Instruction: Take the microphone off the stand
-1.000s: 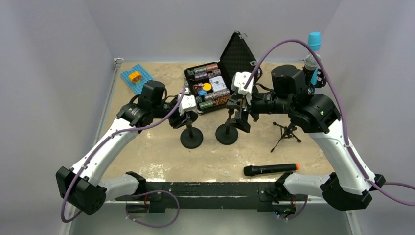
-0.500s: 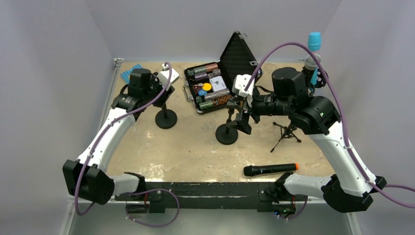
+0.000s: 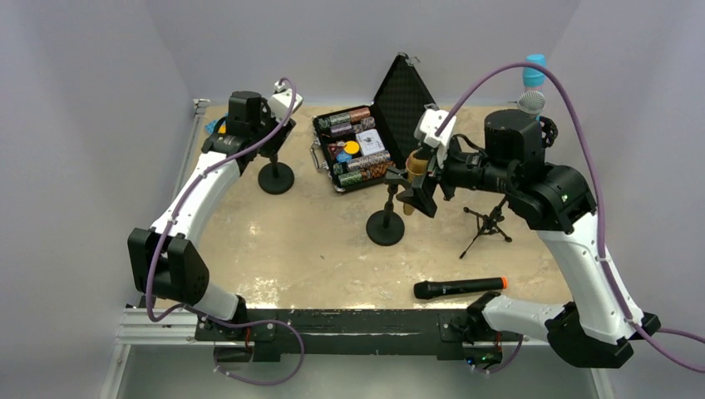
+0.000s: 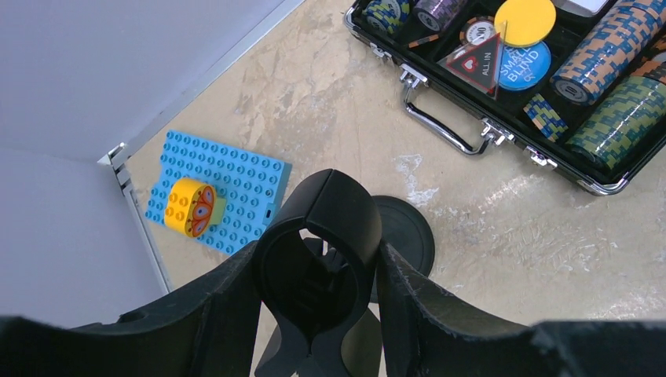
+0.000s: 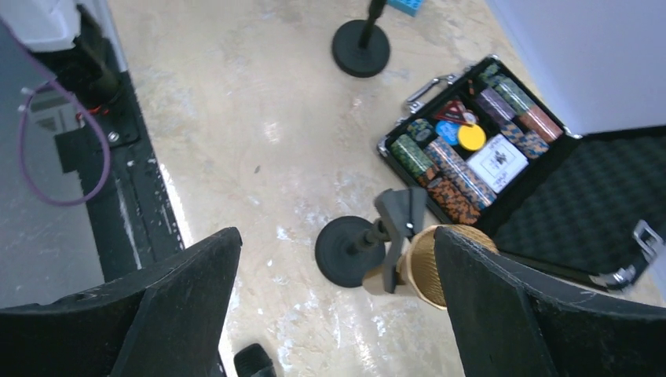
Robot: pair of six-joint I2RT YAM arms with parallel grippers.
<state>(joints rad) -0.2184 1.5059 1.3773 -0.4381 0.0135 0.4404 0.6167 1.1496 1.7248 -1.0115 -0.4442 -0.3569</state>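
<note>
On the beige marbled table (image 3: 291,249), between pale grey walls (image 3: 91,91), the left gripper (image 4: 320,263) pinches the far stand (image 3: 275,177) by its clip (image 4: 326,208). The right gripper (image 5: 336,239) gapes wide over the gold mic (image 5: 428,267) against the near stand (image 5: 349,250); the mic's handle is partly hidden.

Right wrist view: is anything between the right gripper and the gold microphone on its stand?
Nothing visible. The gold microphone sits in its stand clip, just ahead of the open right gripper.
</note>
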